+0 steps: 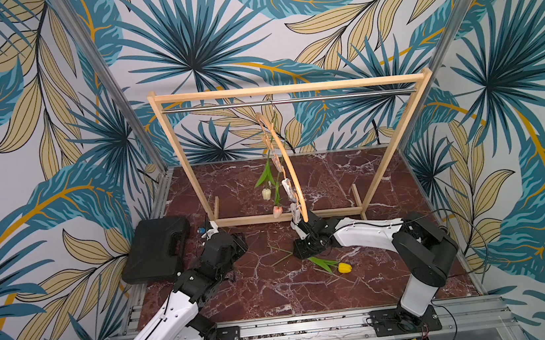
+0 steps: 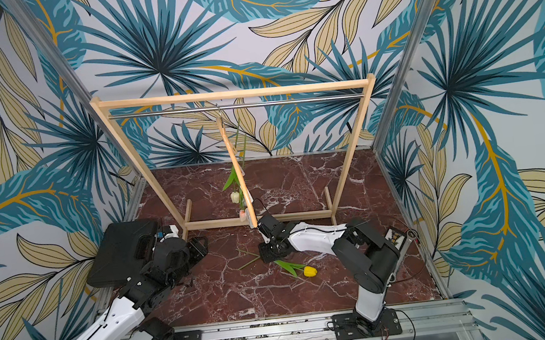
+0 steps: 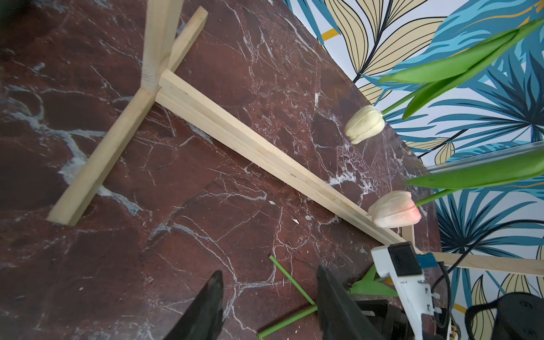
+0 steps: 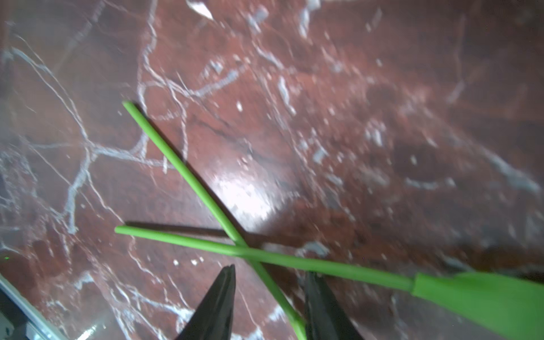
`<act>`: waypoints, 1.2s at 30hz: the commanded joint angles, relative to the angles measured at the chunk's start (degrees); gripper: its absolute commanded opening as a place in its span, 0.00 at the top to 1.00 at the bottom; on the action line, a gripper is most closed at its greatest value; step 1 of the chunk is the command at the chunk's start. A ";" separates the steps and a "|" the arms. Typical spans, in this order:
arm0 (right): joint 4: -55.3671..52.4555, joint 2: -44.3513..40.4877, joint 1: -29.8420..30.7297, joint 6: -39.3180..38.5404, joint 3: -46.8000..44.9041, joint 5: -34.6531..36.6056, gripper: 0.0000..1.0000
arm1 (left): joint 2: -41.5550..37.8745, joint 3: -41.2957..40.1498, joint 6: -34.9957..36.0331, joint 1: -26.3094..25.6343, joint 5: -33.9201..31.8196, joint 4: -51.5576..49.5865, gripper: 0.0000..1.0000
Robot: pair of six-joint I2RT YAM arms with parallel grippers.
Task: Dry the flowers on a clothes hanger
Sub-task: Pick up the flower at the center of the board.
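Drying day: the hanger (image 1: 294, 173) hangs by its hook from the rod of the wooden rack (image 1: 358, 82) at the centre of both top views, turned almost edge-on to us. A cream tulip (image 1: 266, 194) and a pink tulip (image 1: 277, 211) dangle head-down from it, just left of its arch. Below them, at lower centre, a yellow tulip (image 1: 344, 267) lies on the marble worktop (image 1: 260, 293). Two bare green stems cross just to its left.

The right claw (image 4: 272, 294) points down over that crossing with its jaws apart. One stem (image 4: 188, 179) runs between them, unpinched; we cannot tell which head it bears.

The left claw (image 3: 269, 294), left of centre near the rack's foot, hovers above the worktop, wide and empty. A black case (image 1: 155, 248) sits at the worktop's left edge.
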 commanded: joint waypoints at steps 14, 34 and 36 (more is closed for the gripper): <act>-5.96 3.08 1.76 -6.17 0.18 2.06 0.56 | -3.24 -0.03 0.24 -0.22 -2.87 -2.84 0.44; -5.70 5.83 10.99 -8.03 -0.31 6.14 1.00 | -3.10 -0.21 0.23 -0.22 -3.74 -1.66 0.44; -5.48 6.04 10.94 -8.75 1.69 3.57 1.00 | -3.08 -0.21 0.14 -0.22 -3.79 -1.75 0.44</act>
